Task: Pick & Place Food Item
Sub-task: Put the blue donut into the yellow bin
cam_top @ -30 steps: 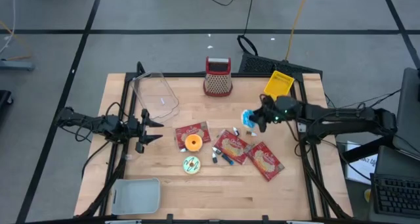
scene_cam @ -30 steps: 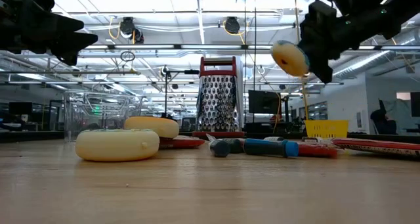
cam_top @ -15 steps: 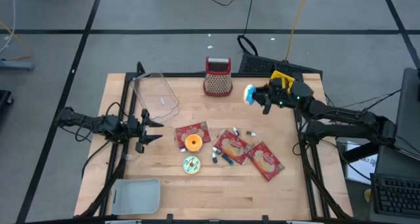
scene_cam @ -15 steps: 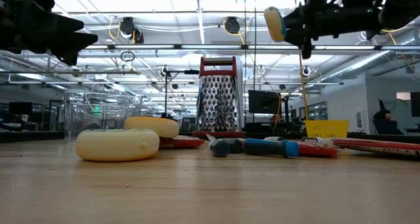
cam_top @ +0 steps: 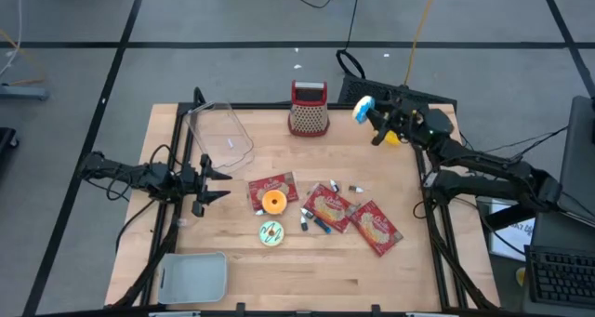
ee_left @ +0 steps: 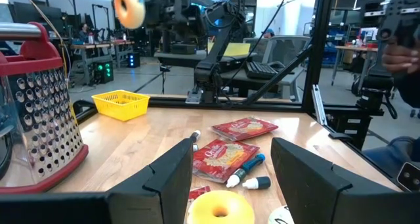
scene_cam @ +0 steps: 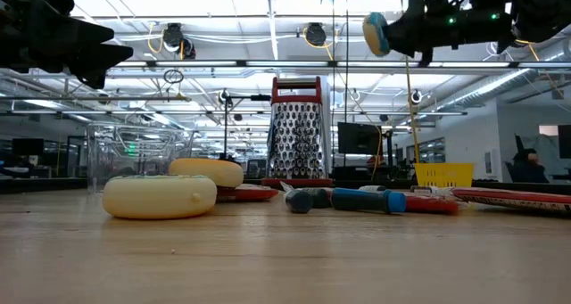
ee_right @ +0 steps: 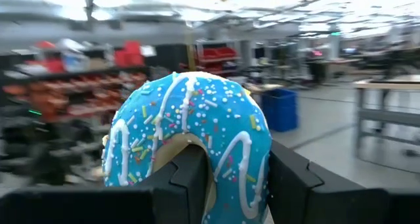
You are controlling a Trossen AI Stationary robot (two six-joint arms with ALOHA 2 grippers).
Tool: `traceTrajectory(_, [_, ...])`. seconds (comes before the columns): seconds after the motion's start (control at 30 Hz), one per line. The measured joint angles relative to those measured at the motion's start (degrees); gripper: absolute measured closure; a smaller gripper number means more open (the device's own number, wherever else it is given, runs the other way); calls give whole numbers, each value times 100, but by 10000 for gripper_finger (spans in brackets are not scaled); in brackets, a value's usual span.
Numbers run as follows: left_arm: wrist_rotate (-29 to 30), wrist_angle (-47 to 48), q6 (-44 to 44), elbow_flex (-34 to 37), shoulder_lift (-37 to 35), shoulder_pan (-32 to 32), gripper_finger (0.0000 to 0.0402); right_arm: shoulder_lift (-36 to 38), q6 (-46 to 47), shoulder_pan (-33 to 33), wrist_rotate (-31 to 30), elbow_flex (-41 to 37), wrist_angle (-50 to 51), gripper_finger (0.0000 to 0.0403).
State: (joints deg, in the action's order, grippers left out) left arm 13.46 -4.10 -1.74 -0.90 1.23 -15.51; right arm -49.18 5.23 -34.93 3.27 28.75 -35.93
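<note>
right gripper (cam_top: pixel 375 120): clamped on blue donut (cam_top: pixel 362 109), high beside the yellow basket (cam_top: pixel 402 128)
left gripper (cam_top: pixel 216 184): apart, idle
risk: donut may slip, thin edge grip

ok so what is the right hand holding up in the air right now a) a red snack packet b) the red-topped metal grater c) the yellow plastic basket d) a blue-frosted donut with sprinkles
d: the right hand is closed on a blue-frosted donut with white stripes and sprinkles, held high above the far right of the wooden table; the grater, basket and packets all rest on the table.
</note>
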Motion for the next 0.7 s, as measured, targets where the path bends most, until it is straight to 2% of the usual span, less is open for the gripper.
traceTrajectory(0.43, [0, 0, 0, 0, 0, -2, 192, -1, -972, -36, -1489, 0, 1287, 287])
traceTrajectory(0.57, [0, 0, -2, 0, 0, 0, 192, -1, -1232, -36, -2205, 0, 1757, 287])
traceTrajectory(0.7, [1, 0, 0, 0, 0, -1, 192, -1, -1190, -36, -3207, 0, 2205, 287])
